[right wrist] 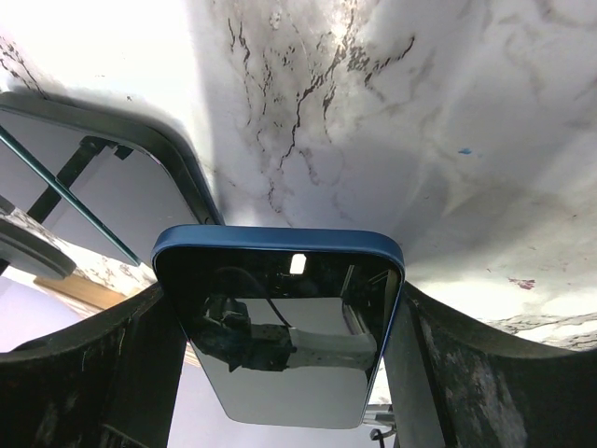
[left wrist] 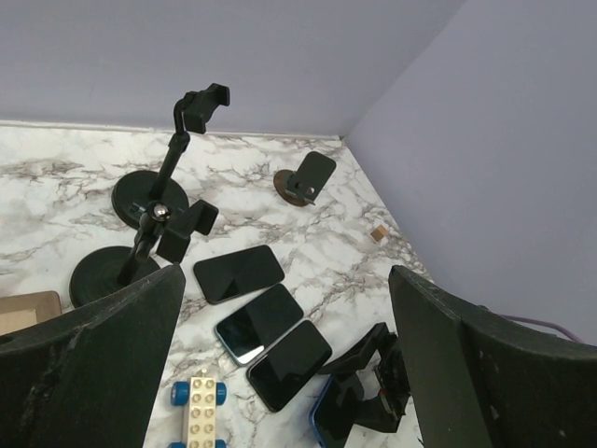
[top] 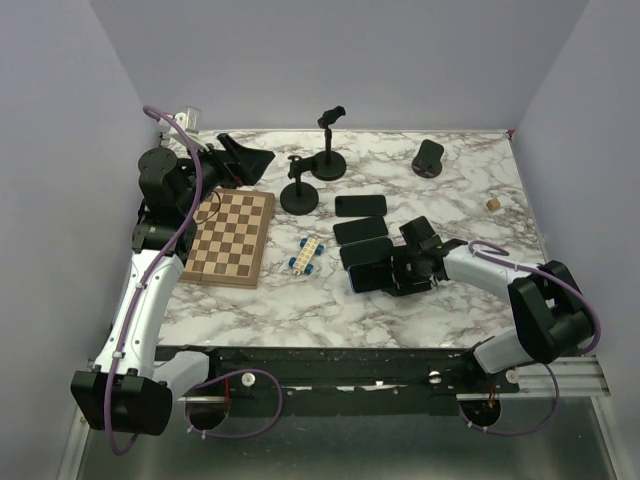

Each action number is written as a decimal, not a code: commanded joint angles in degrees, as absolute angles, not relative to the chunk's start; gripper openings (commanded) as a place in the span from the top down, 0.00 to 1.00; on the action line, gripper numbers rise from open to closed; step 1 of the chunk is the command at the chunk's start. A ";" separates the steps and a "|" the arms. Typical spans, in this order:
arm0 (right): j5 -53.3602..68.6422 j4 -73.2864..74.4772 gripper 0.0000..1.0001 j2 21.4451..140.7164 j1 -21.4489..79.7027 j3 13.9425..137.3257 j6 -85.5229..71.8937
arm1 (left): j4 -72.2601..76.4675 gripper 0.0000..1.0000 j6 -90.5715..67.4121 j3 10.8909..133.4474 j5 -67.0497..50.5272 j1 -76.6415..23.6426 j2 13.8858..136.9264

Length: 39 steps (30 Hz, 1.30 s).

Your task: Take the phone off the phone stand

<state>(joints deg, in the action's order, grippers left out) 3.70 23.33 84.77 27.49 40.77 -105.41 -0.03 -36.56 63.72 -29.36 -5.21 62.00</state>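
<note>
Phone (right wrist: pixel 280 271), blue-rimmed, dark glass up: pinched across its width between the two fingers of the right end effector (right wrist: pixel 284 313). Fingers narrowed to the phone's sides. Low over the table (top: pixel 470 170), right of centre, at or just above the marble; cannot tell whether it rests there.

Just beyond it, to the far side, a row of three other phones (top: pixel 361 229) lies flat, the nearest almost touching the held one. Left of the row, a small blue-and-white toy brick (top: pixel 306 256), then a chessboard (top: pixel 230 238).

Two phone stands (top: pixel 301 197) with round bases at far centre, both clamps empty. A third, small stand (top: pixel 430 157) at far right, also empty. Judgement: phone is off its stand; only setting down and letting go remain.

Left end effector (left wrist: pixel 286 308): fingers wide apart, holding nothing, raised at the far left and looking down over the stands.

Risks from here:
- Opening before the phone is flat on the marble: it drops onto the table or tips onto the neighbouring phone.
- Setting down too far back: the rim overlaps the nearest phone and the held one ends up tilted.
- Pulling back with the fingers barely parted: the pads drag the phone along or skew it.
</note>
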 commanded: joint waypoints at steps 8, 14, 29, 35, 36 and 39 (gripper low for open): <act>2.81 20.97 0.51 85.56 28.20 38.52 -107.52 | 1.51 0.02 -37.44 62.93 -31.29 -4.75 62.32; 3.23 20.70 0.40 85.69 28.27 38.26 -107.39 | 1.58 0.02 -37.53 62.93 -31.44 -4.75 62.50; 3.76 20.57 0.17 86.30 28.30 38.28 -106.95 | 1.75 0.02 -37.68 62.93 -31.66 -4.75 62.75; 4.74 19.47 0.15 86.84 28.32 37.88 -106.96 | 1.76 0.01 -37.68 62.93 -31.85 -4.74 62.83; 4.83 19.38 0.15 86.84 28.30 37.90 -106.87 | 1.76 0.02 -37.66 62.93 -31.82 -4.75 62.83; 4.83 19.34 0.12 86.78 28.36 38.05 -106.66 | 1.76 0.02 -37.70 62.93 -31.86 -4.67 62.87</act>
<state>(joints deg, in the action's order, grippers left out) 5.30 18.83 85.12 27.81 39.57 -106.50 0.38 -37.39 63.29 -30.52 -5.19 62.72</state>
